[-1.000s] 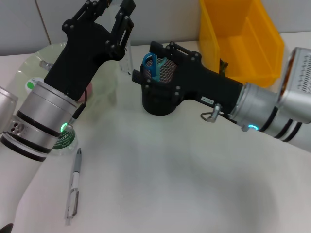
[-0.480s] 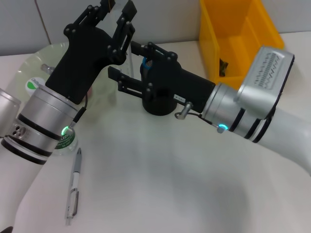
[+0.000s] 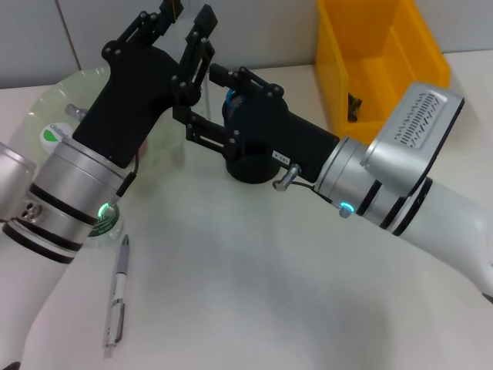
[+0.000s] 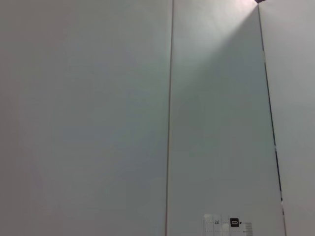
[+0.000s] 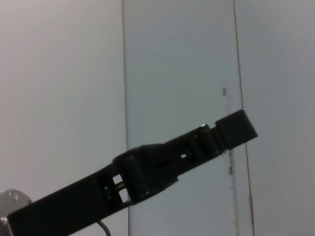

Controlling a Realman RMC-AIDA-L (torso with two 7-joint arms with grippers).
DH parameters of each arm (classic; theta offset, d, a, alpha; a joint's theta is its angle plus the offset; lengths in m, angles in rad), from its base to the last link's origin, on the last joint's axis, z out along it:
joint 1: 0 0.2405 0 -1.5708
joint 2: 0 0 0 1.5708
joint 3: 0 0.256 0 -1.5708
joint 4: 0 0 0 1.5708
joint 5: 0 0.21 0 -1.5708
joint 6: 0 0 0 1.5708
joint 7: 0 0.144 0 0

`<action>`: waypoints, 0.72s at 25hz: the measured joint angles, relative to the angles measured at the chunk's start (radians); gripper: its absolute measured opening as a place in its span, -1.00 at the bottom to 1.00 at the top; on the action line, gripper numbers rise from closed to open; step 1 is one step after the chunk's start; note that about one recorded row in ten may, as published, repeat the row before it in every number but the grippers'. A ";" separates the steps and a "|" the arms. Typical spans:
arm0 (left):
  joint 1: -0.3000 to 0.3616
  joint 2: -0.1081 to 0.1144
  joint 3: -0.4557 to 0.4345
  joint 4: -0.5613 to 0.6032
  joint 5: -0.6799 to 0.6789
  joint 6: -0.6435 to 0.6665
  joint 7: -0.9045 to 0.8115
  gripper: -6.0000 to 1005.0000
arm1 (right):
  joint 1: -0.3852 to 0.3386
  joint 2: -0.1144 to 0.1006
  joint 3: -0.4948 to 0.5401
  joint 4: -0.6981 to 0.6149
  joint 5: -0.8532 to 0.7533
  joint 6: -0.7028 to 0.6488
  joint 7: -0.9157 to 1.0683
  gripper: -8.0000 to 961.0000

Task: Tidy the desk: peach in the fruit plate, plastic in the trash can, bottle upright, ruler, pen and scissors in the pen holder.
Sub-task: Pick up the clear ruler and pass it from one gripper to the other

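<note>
Jaws apart — white desk (image 3: pixel 254 285), tiled wall (image 4: pixel 98 108)

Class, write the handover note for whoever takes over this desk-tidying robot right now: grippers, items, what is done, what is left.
Left gripper: raised, holding the clear ruler.
Right gripper: open, beside the ruler, over the pen holder.
Done: scissors in the holder.
Left: ruler into the holder; pen lies on the table.
Unclear: the bottle and the peach are mostly hidden under the left arm; check the fruit plate and the yellow trash can.
</note>
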 joint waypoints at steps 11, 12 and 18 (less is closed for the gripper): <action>-0.002 0.000 0.010 -0.004 -0.015 0.000 0.006 -0.07 | -0.003 0.000 -0.018 -0.009 0.005 0.005 -0.002 0.61; -0.002 0.000 0.010 -0.004 -0.015 0.000 0.006 -0.07 | -0.003 0.000 -0.020 -0.009 0.011 0.005 -0.002 0.61; -0.001 0.000 0.014 -0.004 -0.015 0.000 0.006 -0.06 | 0.003 0.000 -0.027 -0.008 0.026 0.006 -0.003 0.44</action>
